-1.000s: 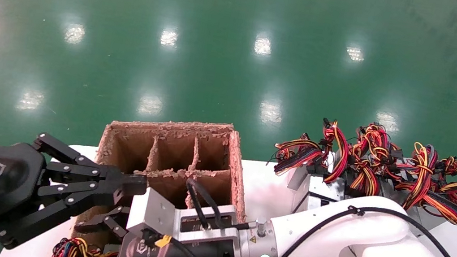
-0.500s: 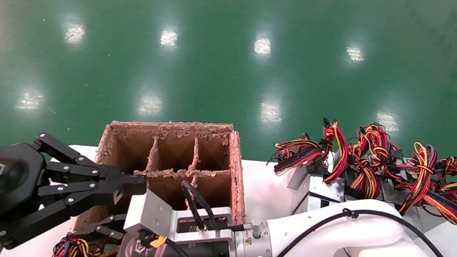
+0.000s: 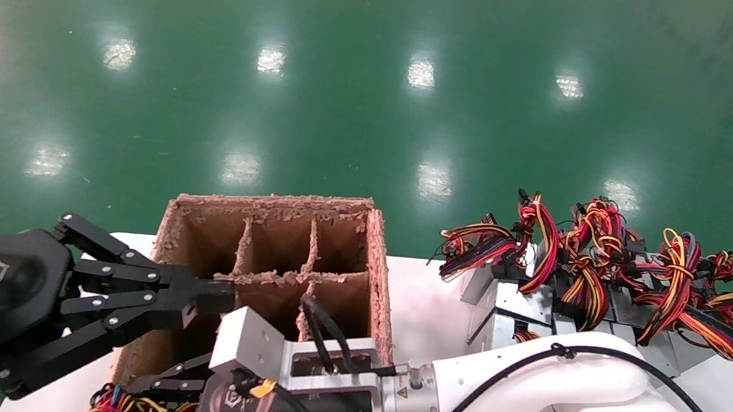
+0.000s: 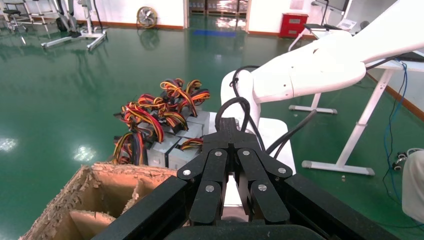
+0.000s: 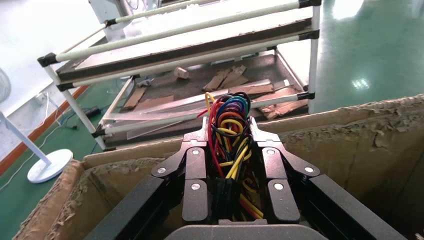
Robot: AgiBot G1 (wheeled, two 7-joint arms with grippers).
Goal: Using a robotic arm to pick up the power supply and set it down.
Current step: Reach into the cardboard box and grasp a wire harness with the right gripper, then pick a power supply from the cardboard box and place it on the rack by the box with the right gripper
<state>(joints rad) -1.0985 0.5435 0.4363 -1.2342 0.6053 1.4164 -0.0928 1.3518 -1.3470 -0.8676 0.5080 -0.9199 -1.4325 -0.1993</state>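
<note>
Shifted rightward, right claw point(image 3: 144, 405) closes on 1 wire bundle point(image 5: 227, 145) — left claw point(image 3: 208, 295) clenched.

White robotic arm point(image 3: 529, 383), claw point(image 5: 229, 165) closing around power supply's coloured wires point(image 5: 228, 125), above cardboard box.

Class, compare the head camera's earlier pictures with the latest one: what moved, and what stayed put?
The right gripper, closing on the power supply's wire bundle, shifted slightly along the cardboard box's near edge. The left gripper, the box and the pile of power supplies stayed put.
</note>
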